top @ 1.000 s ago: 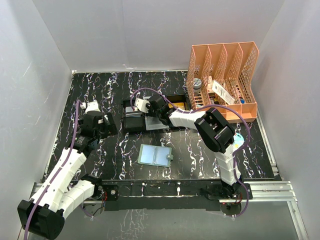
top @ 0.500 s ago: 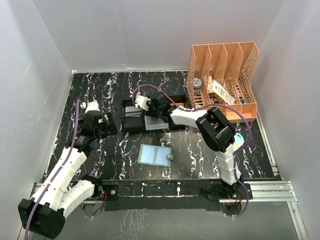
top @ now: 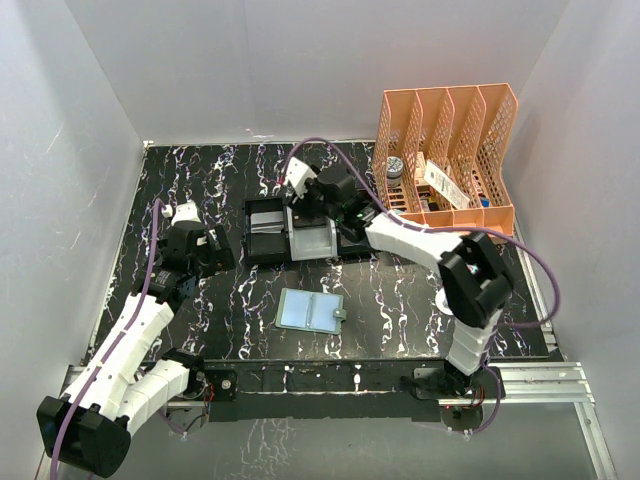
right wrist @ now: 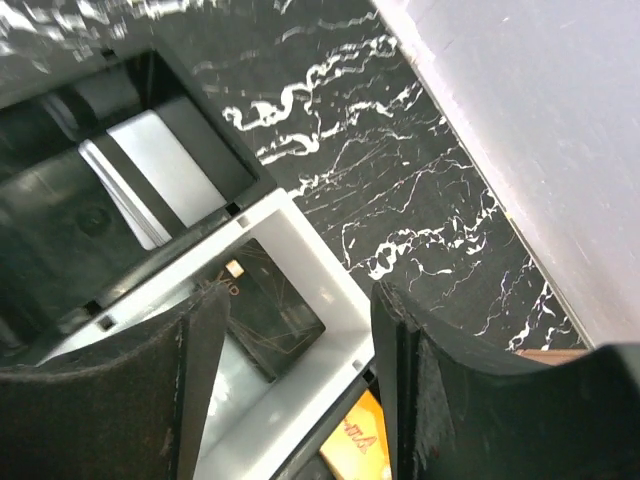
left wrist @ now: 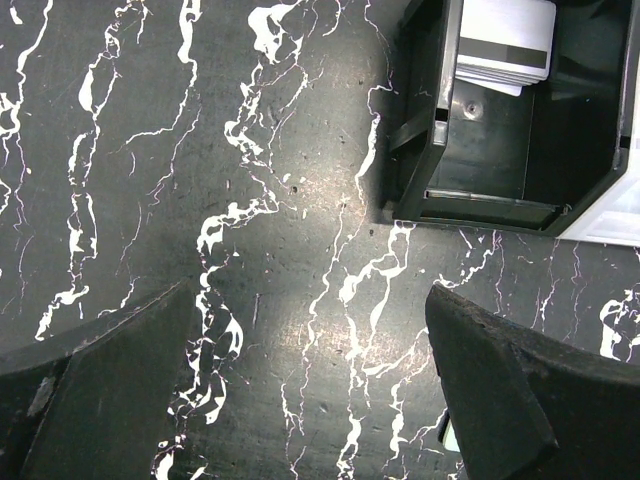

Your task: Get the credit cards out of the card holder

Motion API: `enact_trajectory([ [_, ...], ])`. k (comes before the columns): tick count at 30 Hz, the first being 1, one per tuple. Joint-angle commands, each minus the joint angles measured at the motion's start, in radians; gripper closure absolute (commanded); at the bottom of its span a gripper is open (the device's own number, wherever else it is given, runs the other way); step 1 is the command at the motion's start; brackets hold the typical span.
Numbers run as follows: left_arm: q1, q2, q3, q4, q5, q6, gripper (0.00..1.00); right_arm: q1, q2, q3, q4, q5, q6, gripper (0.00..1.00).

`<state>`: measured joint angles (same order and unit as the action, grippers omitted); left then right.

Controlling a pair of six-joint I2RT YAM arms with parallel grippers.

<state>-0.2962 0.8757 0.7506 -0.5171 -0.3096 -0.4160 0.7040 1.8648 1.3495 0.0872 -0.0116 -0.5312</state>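
Observation:
The card holder [top: 309,311] lies open on the black marbled table, pale blue inside up, with neither gripper near it. A dark credit card [right wrist: 262,318] with gold lines rests flat in the white tray [right wrist: 330,275]. My right gripper [right wrist: 300,300] hovers open above that tray and holds nothing; in the top view the right gripper [top: 306,205] is at the tray's far end. White cards with a grey stripe [left wrist: 505,40] sit in the black tray [left wrist: 480,150]. My left gripper [left wrist: 310,335] stands wide open over bare table, left of the black tray.
A yellow card [right wrist: 350,455] lies in a second black tray beyond the white one. An orange mesh file organiser [top: 445,160] holding small items stands at the back right. White walls close in the table on three sides.
The right gripper has opened, lifted and drawn back toward the far side; its elbow has swung right. The dark card stays in the white tray. The left arm has not moved.

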Motion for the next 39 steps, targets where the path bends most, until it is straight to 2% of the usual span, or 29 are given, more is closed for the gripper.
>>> enact_trajectory([
  [1, 0.006, -0.008, 0.016, -0.003, 0.007, 0.008, 0.01, -0.006, -0.198, -0.089, 0.152, 0.003, 0.279, 0.41],
  [5, 0.006, -0.022, 0.012, 0.0, 0.013, 0.006, 0.01, -0.006, -0.329, -0.18, 0.133, 0.065, 0.562, 0.24],
  [8, 0.008, -0.031, 0.012, 0.005, 0.023, 0.004, 0.01, -0.008, -0.424, -0.25, 0.071, 0.095, 0.743, 0.06],
  [11, 0.008, -0.04, 0.01, 0.007, 0.026, 0.002, 0.01, -0.01, -0.493, -0.336, 0.052, 0.035, 0.838, 0.02],
  [15, 0.008, -0.047, 0.007, 0.012, 0.044, -0.001, 0.01, -0.011, -0.578, -0.444, 0.044, -0.026, 0.926, 0.02],
  [18, 0.007, -0.049, 0.006, 0.021, 0.071, 0.0, 0.01, -0.011, -0.654, -0.59, 0.143, -0.068, 0.995, 0.02],
  [22, 0.008, -0.053, 0.001, 0.031, 0.115, 0.001, 0.01, -0.011, -0.722, -0.706, 0.201, -0.146, 1.138, 0.02],
  [25, 0.008, -0.057, -0.01, 0.055, 0.188, 0.01, 0.01, -0.009, -0.718, -0.751, 0.224, -0.246, 1.235, 0.09],
  [28, 0.008, -0.048, -0.023, 0.094, 0.319, 0.028, 0.01, 0.014, -0.713, -0.792, 0.233, -0.272, 1.327, 0.17],
  [33, 0.007, -0.025, -0.051, 0.17, 0.549, -0.01, 0.01, 0.122, -0.742, -0.821, 0.096, -0.088, 1.397, 0.23],
  [37, 0.004, -0.008, -0.147, 0.313, 0.783, -0.138, 0.05, 0.191, -0.743, -0.803, -0.04, 0.027, 1.438, 0.31],
  [39, -0.009, 0.009, -0.19, 0.384, 0.854, -0.206, 0.08, 0.216, -0.737, -0.798, -0.096, 0.072, 1.463, 0.35],
])
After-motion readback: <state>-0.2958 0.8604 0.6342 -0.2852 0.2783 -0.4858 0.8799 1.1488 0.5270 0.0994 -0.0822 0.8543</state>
